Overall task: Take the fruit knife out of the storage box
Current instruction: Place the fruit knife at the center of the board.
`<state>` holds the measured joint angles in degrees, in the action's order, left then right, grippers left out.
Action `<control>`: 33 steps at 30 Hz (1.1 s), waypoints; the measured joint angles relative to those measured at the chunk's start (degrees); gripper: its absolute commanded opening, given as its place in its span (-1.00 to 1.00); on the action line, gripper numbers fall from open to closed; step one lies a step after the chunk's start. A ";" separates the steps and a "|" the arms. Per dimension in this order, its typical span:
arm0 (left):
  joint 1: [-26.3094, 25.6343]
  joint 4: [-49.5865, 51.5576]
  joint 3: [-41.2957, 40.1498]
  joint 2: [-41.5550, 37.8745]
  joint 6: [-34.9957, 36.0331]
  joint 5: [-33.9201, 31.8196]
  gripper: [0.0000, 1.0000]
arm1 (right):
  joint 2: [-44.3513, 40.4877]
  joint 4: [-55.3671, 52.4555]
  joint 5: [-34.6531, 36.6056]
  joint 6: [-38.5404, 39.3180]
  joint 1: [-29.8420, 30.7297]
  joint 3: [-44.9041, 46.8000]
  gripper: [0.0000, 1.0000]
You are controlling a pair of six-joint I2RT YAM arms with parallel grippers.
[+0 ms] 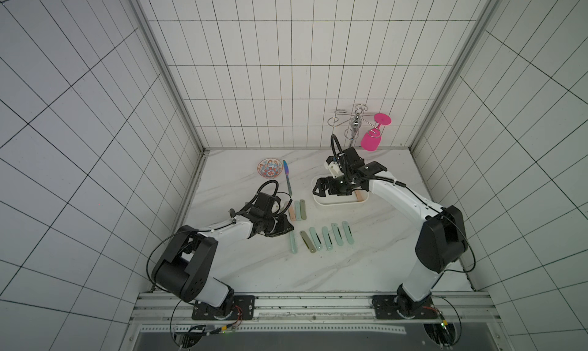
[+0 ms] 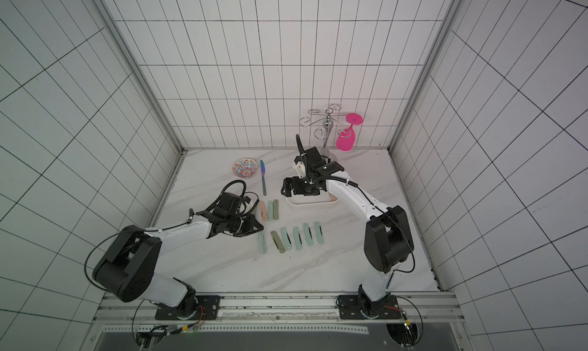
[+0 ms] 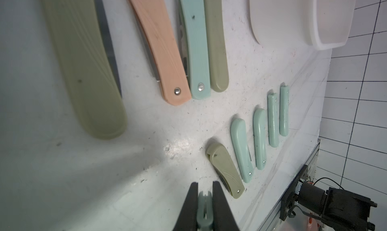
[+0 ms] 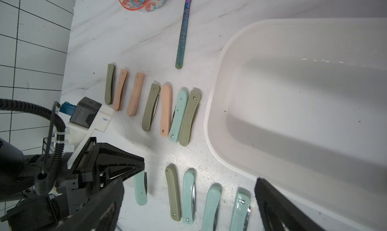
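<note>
The right gripper point(image 1: 316, 186) is being held just over the storage box point(image 1: 339, 204), above the end that is facing the patterned bowl point(image 1: 269, 167), and its jaws are being held wide apart with nothing between them. Inside the storage box, against the wall at the opposite end, what seems to be a peach fruit knife point(image 1: 360, 195) is being hidden for the most part by the right arm, so that only a short length is being shown in both top views. The left gripper point(image 1: 288, 230) is being held well apart from the storage box, low over the worktop point(image 1: 350, 270), and its jaws are being pressed together on one end of a mint knife point(image 3: 204, 207), outside the storage box. A row of folded knives point(image 1: 326, 238) is being carried by the worktop beside the mint knife, on its side nearer the storage box, and a group of folded knives point(image 1: 297, 210) is being carried just beside the storage box's bowl-facing end
</note>
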<state>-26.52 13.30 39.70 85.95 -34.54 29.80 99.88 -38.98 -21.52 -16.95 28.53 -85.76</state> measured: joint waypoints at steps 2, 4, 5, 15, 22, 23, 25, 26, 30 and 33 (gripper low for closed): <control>-0.76 -0.76 0.00 0.42 -0.15 -0.07 -1.00 | 0.00 -0.02 -0.11 -0.07 0.00 0.59 0.97; -1.31 -1.53 0.00 1.07 -0.24 -0.07 -1.00 | 0.00 0.04 -0.13 -0.17 0.00 1.36 0.97; -1.46 -1.88 0.00 1.49 -0.31 -0.13 -1.00 | 0.00 0.07 -0.15 -0.20 0.00 1.81 0.97; -1.46 -2.16 -0.52 2.54 0.07 -1.31 -1.00 | 0.00 0.42 -0.13 -0.81 0.00 3.93 0.97; -1.46 -2.86 -0.63 3.19 0.11 -1.73 -0.76 | -0.07 0.59 -0.09 -1.01 0.00 4.22 0.97; -1.46 -2.84 -0.63 3.21 0.15 -1.73 -0.73 | -0.07 0.61 -0.07 -1.01 0.00 4.22 0.97; -1.46 -2.86 -0.63 3.21 0.55 -1.77 -0.63 | -0.07 0.66 -0.04 -1.03 0.00 4.22 0.97; -1.46 -2.86 -0.63 3.26 0.59 -1.81 -0.62 | -0.07 0.66 -0.04 -1.03 0.00 4.22 0.97; -1.46 -2.78 -0.63 3.85 1.20 -2.23 -0.55 | -0.07 0.68 -0.04 -1.07 0.00 4.22 0.97; -1.46 -2.58 -0.63 3.87 1.60 -2.82 -0.44 | -0.07 0.68 -0.04 -1.09 0.00 4.22 0.97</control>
<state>-27.99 10.72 39.07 89.82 -32.95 26.98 99.81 -38.30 -21.56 -18.04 28.53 -81.54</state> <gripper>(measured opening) 0.255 0.985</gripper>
